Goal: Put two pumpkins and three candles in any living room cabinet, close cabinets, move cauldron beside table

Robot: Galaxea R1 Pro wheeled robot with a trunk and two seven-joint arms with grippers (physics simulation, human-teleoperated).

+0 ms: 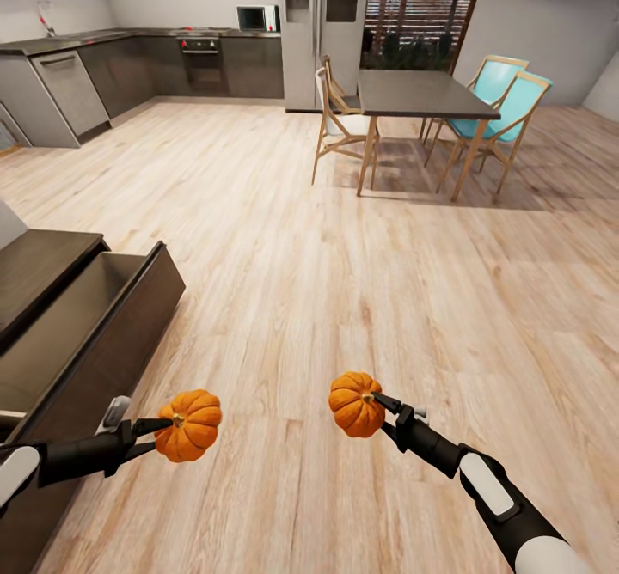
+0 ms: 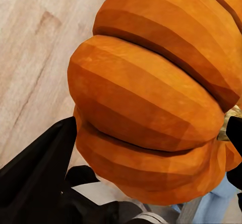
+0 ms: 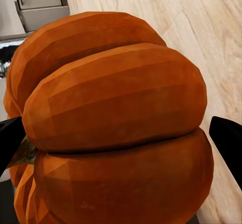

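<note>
Both pumpkins [image 1: 190, 424] [image 1: 355, 404] look matt and faceted; the floor [image 1: 344, 282] is pale, grained wood — the cabinet [image 1: 86, 333] dark brown wood, smooth.

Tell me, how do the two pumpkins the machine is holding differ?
The left pumpkin hangs close beside the open cabinet drawer, while the right pumpkin is over bare floor. The left gripper reaches its pumpkin from the cabinet side, the right gripper from the opposite side. Both are orange, ribbed, similar in size, and gripped across the body.
</note>
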